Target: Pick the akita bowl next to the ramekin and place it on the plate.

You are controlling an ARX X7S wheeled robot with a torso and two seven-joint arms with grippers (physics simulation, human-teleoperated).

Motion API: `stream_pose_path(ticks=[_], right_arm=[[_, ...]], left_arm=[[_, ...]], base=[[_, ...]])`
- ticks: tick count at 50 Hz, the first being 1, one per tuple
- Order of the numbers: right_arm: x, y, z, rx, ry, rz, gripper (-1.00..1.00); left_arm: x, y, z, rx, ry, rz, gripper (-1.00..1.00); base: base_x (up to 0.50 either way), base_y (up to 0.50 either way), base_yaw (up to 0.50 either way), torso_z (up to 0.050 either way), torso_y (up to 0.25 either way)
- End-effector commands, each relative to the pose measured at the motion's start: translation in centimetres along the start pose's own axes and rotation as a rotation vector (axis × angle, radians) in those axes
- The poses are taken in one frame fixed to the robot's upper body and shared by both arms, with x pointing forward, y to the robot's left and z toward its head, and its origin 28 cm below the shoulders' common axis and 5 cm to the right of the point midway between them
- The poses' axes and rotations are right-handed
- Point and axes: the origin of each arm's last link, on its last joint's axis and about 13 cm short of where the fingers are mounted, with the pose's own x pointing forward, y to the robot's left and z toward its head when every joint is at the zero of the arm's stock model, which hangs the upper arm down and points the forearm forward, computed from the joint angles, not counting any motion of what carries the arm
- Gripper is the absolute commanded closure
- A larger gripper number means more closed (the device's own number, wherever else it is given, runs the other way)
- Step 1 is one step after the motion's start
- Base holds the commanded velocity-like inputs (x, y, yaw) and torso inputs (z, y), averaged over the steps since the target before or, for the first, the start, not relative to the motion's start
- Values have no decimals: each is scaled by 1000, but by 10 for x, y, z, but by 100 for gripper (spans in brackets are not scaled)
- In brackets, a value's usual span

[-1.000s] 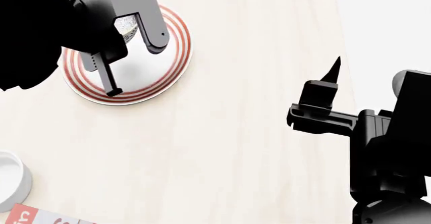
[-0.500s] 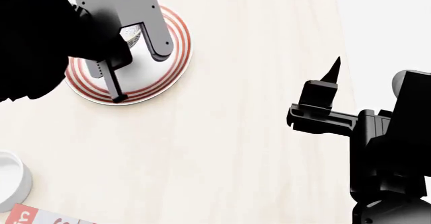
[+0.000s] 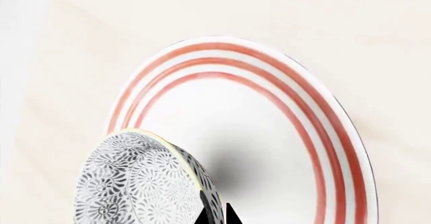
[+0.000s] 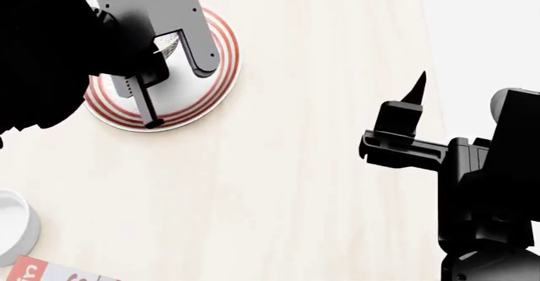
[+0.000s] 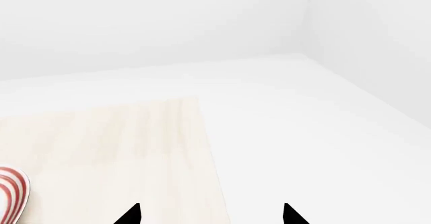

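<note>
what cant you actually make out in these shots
- Akita bowl: the left wrist view's lower edge cuts it off; in the head view the left gripper hides nearly all of it, so whether it touches the plate is unclear.
- Ramekin: cut by the head view's left edge.
- Red printed item: only a corner shows, unreadable.
- Right gripper: only two fingertips show in the right wrist view.

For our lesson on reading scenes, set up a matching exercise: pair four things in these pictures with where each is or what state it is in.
Things:
1. patterned bowl
2. plate
3. white cup
4. right gripper

States:
A. on the table's near left edge
B. empty, fingers apart, off to the table's right side
C. held tilted over the plate by the left gripper
D. flat on the table, red rings round its rim

Pairs: 1-C, 2-D, 3-A, 4-B
</note>
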Motion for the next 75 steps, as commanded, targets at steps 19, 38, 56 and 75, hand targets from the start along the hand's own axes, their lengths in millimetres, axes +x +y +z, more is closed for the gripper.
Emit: stream_pose_path(ticks=[19, 38, 56, 75], right_arm=[[2, 0, 3, 18, -12, -3, -100], [2, 0, 3, 18, -12, -3, -100], [1, -1, 2, 19, -10, -5, -100], [1, -1, 2, 18, -11, -5, -100]], left_arm=[[3, -9, 13, 17, -39, -35, 100], [-1, -5, 15, 16, -41, -21, -100], [-8, 1, 20, 25, -66, -2, -100], [-15, 2, 36, 71, -166, 2, -100]], base=[[0, 0, 0, 1, 1], [0, 0, 0, 0, 0], [0, 0, 0, 0, 0], [0, 0, 0, 0, 0]])
